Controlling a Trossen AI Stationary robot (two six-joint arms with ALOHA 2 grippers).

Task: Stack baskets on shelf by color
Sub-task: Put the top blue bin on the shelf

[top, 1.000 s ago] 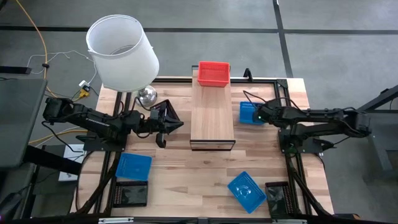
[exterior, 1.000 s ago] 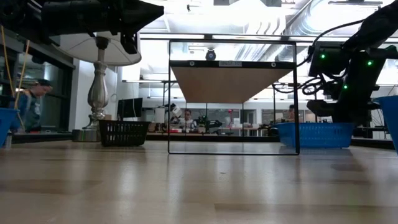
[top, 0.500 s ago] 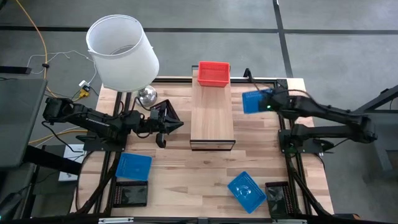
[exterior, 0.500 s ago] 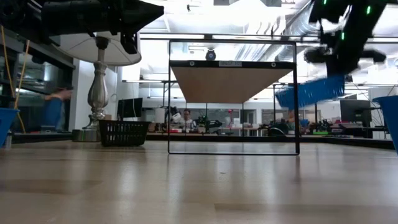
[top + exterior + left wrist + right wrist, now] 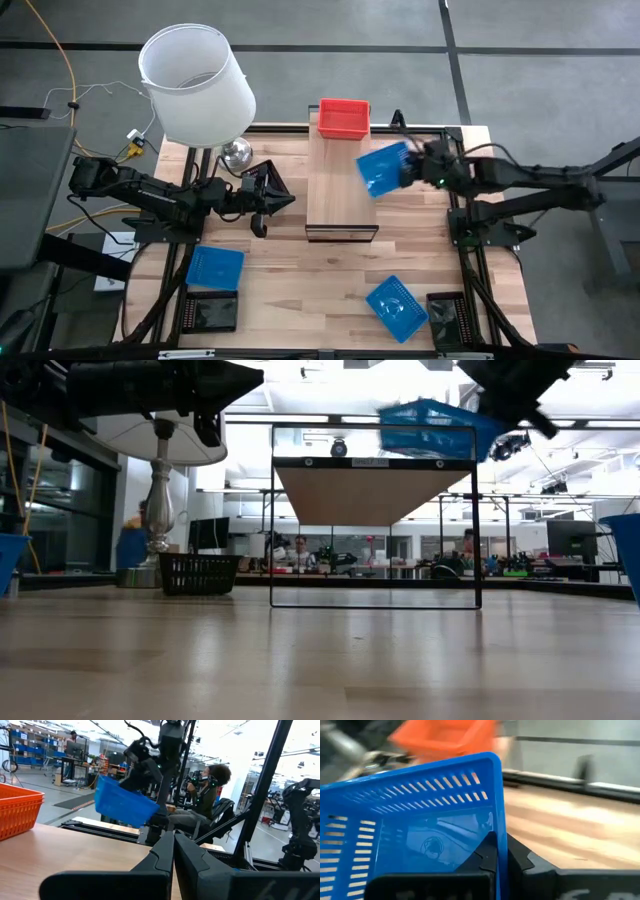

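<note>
My right gripper (image 5: 415, 172) is shut on a blue basket (image 5: 384, 168) and carries it in the air at the shelf's (image 5: 340, 195) right edge. In the low view the blue basket (image 5: 430, 428) rides above the shelf top (image 5: 372, 463). It also shows in the left wrist view (image 5: 125, 802). A red basket (image 5: 343, 118) rests by its bottom on the shelf's far end. My left gripper (image 5: 173, 851), shut and holding nothing, hovers left of the shelf at about its height. My right gripper pinches one side wall of the blue basket close to a corner (image 5: 496, 827), one finger on each face of the mesh. The fingers (image 5: 517, 857) come at it from the table's right side, slanting down. The basket is lifted clear and tilted.
A lamp with a white shade (image 5: 195, 85) stands at the far left. A black basket (image 5: 198, 573) sits beside the lamp base. Two more blue baskets (image 5: 214, 267) (image 5: 397, 306) and two black ones (image 5: 210, 310) (image 5: 447, 315) lie along the near side. A seated person (image 5: 207, 785) is beyond the table.
My right gripper has raised the blue basket from the table right of the shelf, then carried it up and toward the left, to the shelf's right edge. The basket has left the table and tipped as it rose.
</note>
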